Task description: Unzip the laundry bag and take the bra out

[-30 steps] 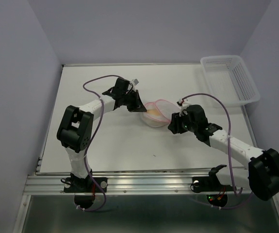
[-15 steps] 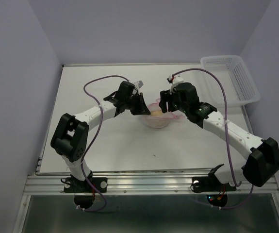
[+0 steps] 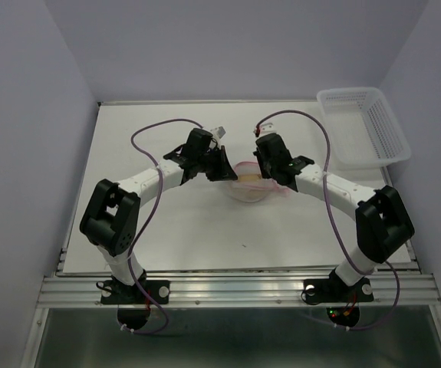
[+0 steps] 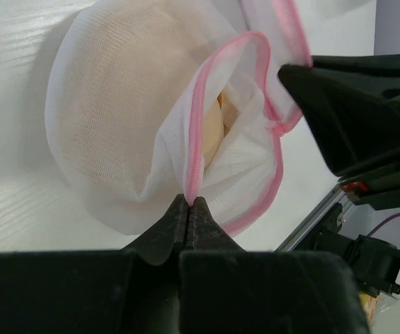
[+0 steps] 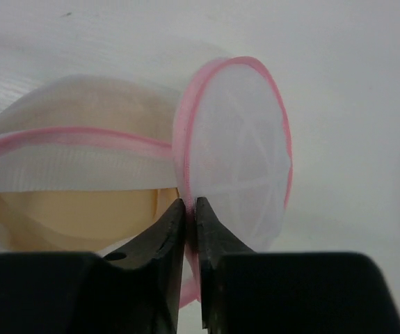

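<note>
Starting at the near edge, both arms are reaching up from their bases over the white table (image 3: 166, 222), the left one bending in from the left and the right one from the right. They're meeting at the laundry bag (image 3: 248, 188), which is lying roughly mid-table, a bit right of centre.

The left gripper (image 4: 189, 204) is clamping tight on the pink zipper rim (image 4: 198, 118) on its side of the bag. Its jaws are pressed together with only the trim pinched between them. The right gripper (image 5: 190, 207) is doing the same from the other side, squeezing the pink edge of the round mesh flap (image 5: 238, 163), which is angling away from the main pouch.

Between the two of them the bag is gaping open. The bra (image 5: 67, 216) is sitting inside it, with beige padding showing at the opening and through the mesh.

Further back, in the far right corner, the white lattice basket (image 3: 362, 126) is sitting well apart from all this.
</note>
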`<state>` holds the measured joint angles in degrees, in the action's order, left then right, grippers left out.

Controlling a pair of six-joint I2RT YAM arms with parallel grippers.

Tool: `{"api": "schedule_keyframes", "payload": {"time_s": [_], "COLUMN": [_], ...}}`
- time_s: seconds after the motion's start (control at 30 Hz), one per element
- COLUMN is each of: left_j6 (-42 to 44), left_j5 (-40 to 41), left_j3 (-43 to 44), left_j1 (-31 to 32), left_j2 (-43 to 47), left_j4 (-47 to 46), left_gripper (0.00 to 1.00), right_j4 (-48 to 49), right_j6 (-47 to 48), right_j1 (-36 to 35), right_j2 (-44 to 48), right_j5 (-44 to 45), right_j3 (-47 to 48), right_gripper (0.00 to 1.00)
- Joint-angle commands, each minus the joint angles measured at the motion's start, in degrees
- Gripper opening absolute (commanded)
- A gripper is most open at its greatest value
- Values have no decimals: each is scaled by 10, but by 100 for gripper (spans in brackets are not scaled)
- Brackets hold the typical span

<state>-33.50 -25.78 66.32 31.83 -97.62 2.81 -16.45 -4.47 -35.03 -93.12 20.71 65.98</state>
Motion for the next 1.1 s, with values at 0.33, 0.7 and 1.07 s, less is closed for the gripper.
{"api": "schedule_keyframes", "payload": {"time_s": [0.33, 0.7, 1.07], "left_j6": [-8, 5, 10], "left_j5": [13, 17, 21], "left_j3": [-18, -23, -18], "left_j1": [7, 16, 17], "left_j2": [40, 42, 47], "left_j4": [-24, -24, -21], "left_gripper": [0, 0, 0], "right_j4": [17, 81, 78], "right_j6": [-587, -310, -220], "right_j1": [-6, -13, -13], "right_j2": [338, 290, 163], "right_j5": [115, -32, -136], "right_j3": [-290, -174, -88], "right_gripper": [52, 80, 78]}}
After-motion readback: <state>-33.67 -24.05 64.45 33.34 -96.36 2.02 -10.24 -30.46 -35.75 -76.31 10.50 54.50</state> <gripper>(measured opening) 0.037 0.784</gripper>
